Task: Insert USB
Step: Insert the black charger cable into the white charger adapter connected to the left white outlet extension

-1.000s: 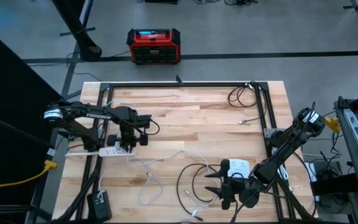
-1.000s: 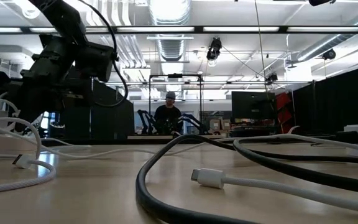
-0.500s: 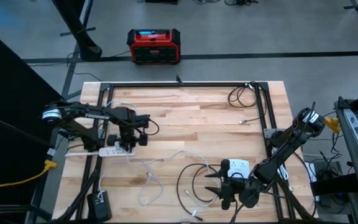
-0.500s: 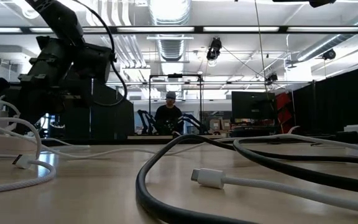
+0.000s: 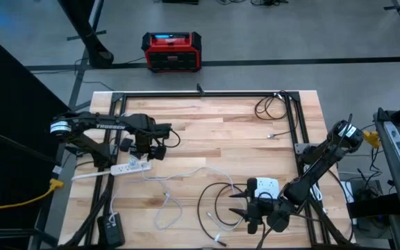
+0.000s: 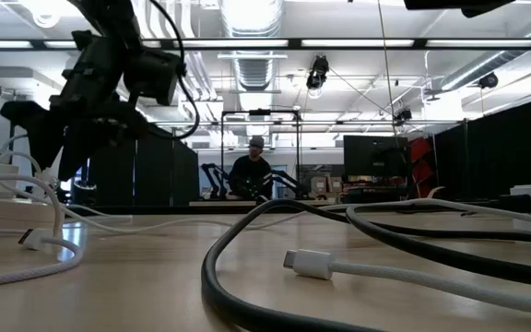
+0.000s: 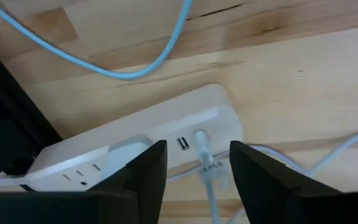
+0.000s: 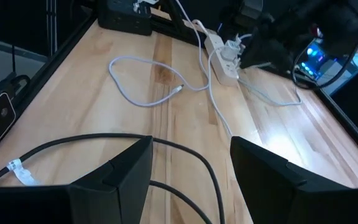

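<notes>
White USB plug sits in the power strip's side port, its long axis square to that face, cord trailing along the wooden counter. Left end effector hovers apart above it. Right end effector waits open among black cables.

Beyond the far edge of the wooden tabletop we see a red and black box on the grey floor. A coiled black cable lies near the far right corner. Across the room, a person sits.
</notes>
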You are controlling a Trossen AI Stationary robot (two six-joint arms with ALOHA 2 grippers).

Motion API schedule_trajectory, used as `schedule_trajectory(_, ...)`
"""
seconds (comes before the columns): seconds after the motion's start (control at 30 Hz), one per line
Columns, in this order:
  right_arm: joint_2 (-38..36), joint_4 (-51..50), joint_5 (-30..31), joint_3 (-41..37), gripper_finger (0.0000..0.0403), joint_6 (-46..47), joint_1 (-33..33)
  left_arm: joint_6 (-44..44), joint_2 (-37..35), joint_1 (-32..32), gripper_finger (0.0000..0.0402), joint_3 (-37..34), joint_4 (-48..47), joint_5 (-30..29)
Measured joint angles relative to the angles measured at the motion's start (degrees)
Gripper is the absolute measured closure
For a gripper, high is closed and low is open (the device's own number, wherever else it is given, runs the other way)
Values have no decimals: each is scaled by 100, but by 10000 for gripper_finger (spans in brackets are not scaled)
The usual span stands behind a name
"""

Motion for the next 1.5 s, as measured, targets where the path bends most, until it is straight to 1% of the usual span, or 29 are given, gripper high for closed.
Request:
schedule_trajectory(0.1, 0, -284, 2, 0, 201, 215, -1, 91, -5, -89, 225, 235, -187, -107)
schedule_trajectory(0.23, 0, -631, 15, 0, 201, 587, -1, 294, -9, -267, 226, 600, -456, -563)
schedule_trajectory(0.37, 0, -734, 74, 0, 202, 637, -1, 396, -12, -555, 239, 1027, -637, -1144)
schedule_trajectory(0.47, -26, -738, 379, 0, 202, 639, -1, 423, -18, -828, 251, 1388, -655, -1724)
schedule_trajectory(0.6, -270, -842, 862, 68, 204, 576, -4, 335, -27, -1302, 266, 1904, -644, -2712)
schedule_trajectory(0.7, -660, -1340, 903, 250, 204, 651, -25, 279, -27, -1752, 276, 2264, -595, -3456)
schedule_trajectory(0.8, -1151, -2269, 841, 512, 210, 1075, -53, 270, -31, -2281, 284, 2498, -376, -4225)
schedule_trajectory(0.87, -1515, -3136, 525, 747, 219, 1645, -151, 272, -31, -2649, 289, 2590, -193, -4640)
schedule_trajectory(1.03, -2188, -5580, -850, 1169, 253, 3479, -696, 275, -33, -3558, 294, 2558, 481, -5480)
schedule_trajectory(1.1, -2306, -6426, -1317, 1211, 269, 3842, -973, 271, -20, -3876, 292, 2469, 829, -5811)
schedule_trajectory(1.17, -2347, -7070, -1725, 1217, 284, 3976, -1273, 274, 14, -4168, 288, 2337, 1219, -6102)
schedule_trajectory(1.23, -2319, -7520, -2153, 1207, 297, 3883, -1629, 270, 58, -4382, 285, 2172, 1620, -6283)
schedule_trajectory(1.33, -2140, -7887, -2704, 1205, 313, 3309, -2251, 272, 143, -4614, 282, 1951, 2101, -6343)
schedule_trajectory(1.43, -1830, -7991, -3049, 1200, 324, 2436, -2950, 272, 229, -4747, 282, 1703, 2602, -6337)
schedule_trajectory(1.5, -1559, -8098, -3117, 1198, 327, 1747, -3354, 262, 301, -4820, 284, 1611, 2803, -6339)
